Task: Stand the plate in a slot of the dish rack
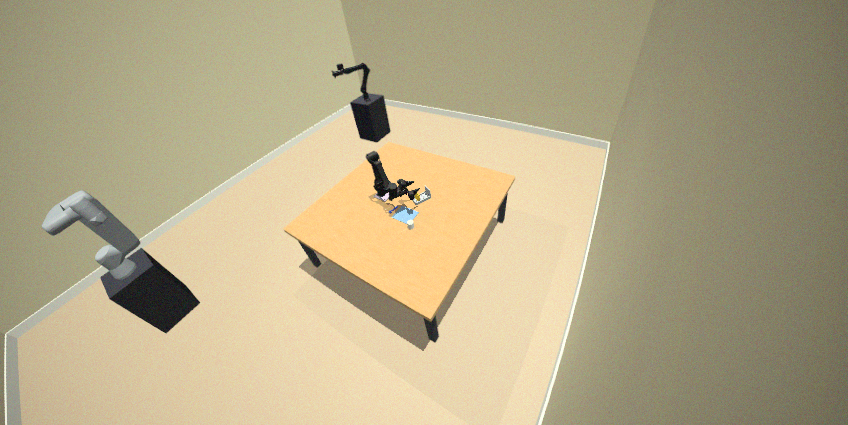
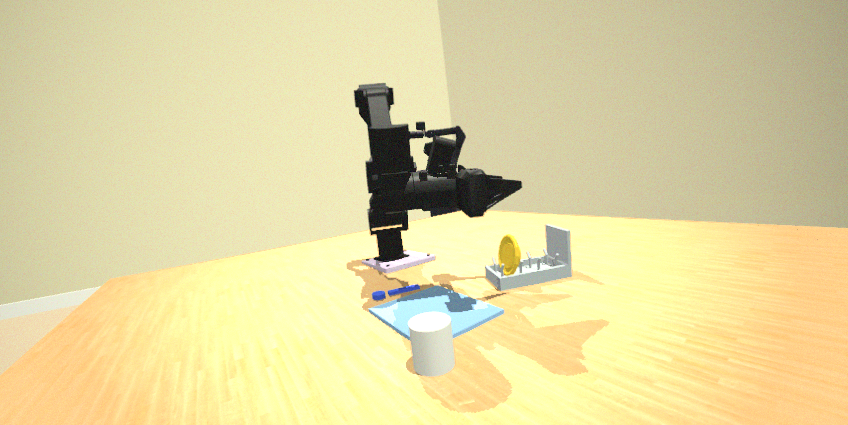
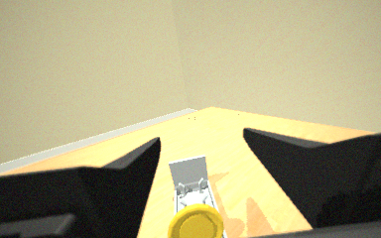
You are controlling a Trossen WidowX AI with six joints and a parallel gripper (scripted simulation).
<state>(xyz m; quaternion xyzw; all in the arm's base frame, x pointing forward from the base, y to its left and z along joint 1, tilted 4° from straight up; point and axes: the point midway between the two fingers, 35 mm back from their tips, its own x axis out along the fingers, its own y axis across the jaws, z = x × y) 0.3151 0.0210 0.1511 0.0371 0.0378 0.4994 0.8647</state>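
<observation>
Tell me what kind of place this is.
Probably a robot test room, not a kitchen: bare walls, a wooden table with a small black arm beside a dish rack, and two more arms on black pedestals on the floor.
</observation>
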